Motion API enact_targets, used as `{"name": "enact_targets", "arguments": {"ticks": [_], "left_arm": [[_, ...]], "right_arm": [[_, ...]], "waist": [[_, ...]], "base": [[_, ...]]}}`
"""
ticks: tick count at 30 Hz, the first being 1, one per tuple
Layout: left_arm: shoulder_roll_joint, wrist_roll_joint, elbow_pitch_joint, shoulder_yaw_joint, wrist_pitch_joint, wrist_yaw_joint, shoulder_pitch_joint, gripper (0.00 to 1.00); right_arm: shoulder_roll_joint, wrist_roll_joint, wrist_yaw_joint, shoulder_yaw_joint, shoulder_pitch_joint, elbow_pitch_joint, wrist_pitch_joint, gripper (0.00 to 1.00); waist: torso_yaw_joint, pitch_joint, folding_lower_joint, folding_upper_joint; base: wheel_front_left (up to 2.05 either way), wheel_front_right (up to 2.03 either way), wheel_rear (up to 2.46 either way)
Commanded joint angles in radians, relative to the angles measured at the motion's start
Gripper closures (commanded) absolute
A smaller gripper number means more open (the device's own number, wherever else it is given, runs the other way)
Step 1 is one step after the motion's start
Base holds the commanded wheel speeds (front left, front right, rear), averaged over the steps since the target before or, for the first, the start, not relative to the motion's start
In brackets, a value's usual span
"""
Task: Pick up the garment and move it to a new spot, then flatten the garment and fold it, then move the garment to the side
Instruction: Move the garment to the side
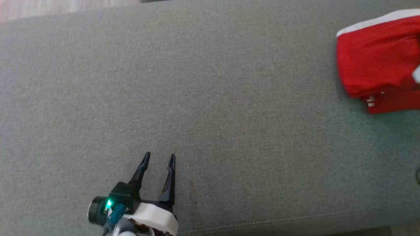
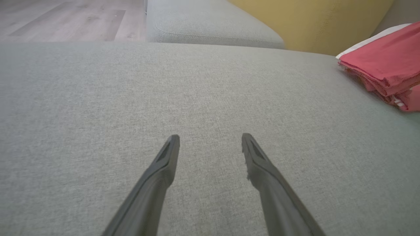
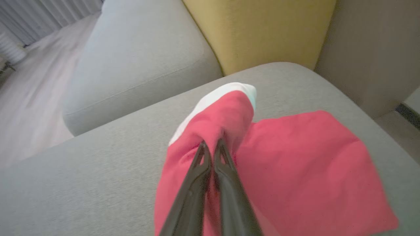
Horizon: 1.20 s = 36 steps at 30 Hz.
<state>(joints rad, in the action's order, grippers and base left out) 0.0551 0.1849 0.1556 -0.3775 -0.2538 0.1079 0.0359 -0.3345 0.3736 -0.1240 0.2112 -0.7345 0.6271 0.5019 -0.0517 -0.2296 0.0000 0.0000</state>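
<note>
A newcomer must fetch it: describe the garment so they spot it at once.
Find the wide grey sofa seat with a yellow cushion behind it. Near the seat's end by that cushion lies the garment, a fold pinched in the right gripper. It is bright red cloth with a white band along one edge, against plain grey.

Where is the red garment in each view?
Head view: red garment at the right edge, upper half.
Left wrist view: garment in the upper right corner.
Right wrist view: garment centre to lower right, pinched by the right hand.
Shared landmark: the grey cushion under it.
</note>
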Motion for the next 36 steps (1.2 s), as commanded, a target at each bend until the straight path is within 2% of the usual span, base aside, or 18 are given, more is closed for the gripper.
{"name": "enact_targets", "arguments": {"ticks": [1, 6, 7, 9, 13, 20, 25, 31, 32, 36], "left_arm": [[-0.005, -0.010, -0.030, 0.024, -0.008, -0.001, -0.022, 0.00], [-0.005, -0.017, -0.034, 0.029, -0.008, -0.004, -0.025, 0.00], [-0.004, -0.019, -0.036, 0.033, -0.008, -0.004, -0.025, 0.00], [-0.003, -0.023, -0.040, 0.040, -0.008, -0.004, -0.025, 0.00], [-0.003, -0.023, -0.045, 0.054, -0.008, -0.001, -0.019, 0.00], [-0.004, -0.003, -0.048, 0.064, -0.008, 0.009, -0.014, 0.00], [-0.005, 0.034, -0.042, 0.074, -0.008, 0.031, 0.009, 0.00], [-0.005, 0.065, -0.036, 0.096, -0.008, 0.052, 0.056, 0.00], [-0.005, 0.065, -0.036, 0.096, -0.008, 0.052, 0.056, 0.00], [-0.005, 0.078, -0.043, 0.129, -0.008, 0.071, 0.083, 0.00]], "right_arm": [[-0.036, -0.011, -0.007, -0.004, -0.032, -0.031, 0.004, 1.00], [-0.122, -0.089, -0.007, -0.014, -0.034, -0.005, 0.018, 1.00], [-0.142, -0.115, -0.007, -0.028, -0.030, -0.005, 0.011, 0.90], [-0.176, -0.168, -0.007, -0.051, -0.017, -0.005, -0.015, 0.00], [-0.206, -0.281, -0.007, -0.048, -0.006, 0.005, -0.108, 0.00], [-0.177, -0.378, -0.007, -0.067, 0.033, -0.056, -0.284, 0.00], [-0.111, -0.373, -0.007, -0.098, 0.117, -0.183, -0.348, 0.00], [-0.011, -0.331, -0.007, -0.115, 0.321, -0.401, -0.368, 0.00], [-0.011, -0.331, -0.007, -0.115, 0.321, -0.401, -0.368, 0.00], [0.092, -0.355, -0.007, -0.106, 0.492, -0.542, -0.385, 0.00]], "waist": [[0.003, -0.011, 0.0000, 0.0000], [0.010, -0.035, 0.0000, 0.0000], [0.011, -0.036, 0.0000, 0.0000], [0.010, -0.035, 0.0000, 0.0000], [-0.001, -0.018, 0.0000, 0.0000], [-0.011, 0.043, 0.0000, 0.0000], [-0.006, 0.110, 0.0000, 0.0000], [0.033, 0.210, 0.0000, 0.0000], [0.033, 0.210, 0.0000, 0.0000], [0.068, 0.246, 0.0000, 0.0000]], "base": [[0.00, 0.00, 0.00], [0.00, 0.00, 0.00], [0.00, 0.00, 0.00], [0.00, 0.00, 0.00], [0.00, 0.00, 0.00], [0.00, 0.00, 0.00], [0.00, 0.00, 0.00], [0.00, 0.00, 0.00], [0.00, 0.00, 0.00], [0.00, 0.00, 0.00]]}}
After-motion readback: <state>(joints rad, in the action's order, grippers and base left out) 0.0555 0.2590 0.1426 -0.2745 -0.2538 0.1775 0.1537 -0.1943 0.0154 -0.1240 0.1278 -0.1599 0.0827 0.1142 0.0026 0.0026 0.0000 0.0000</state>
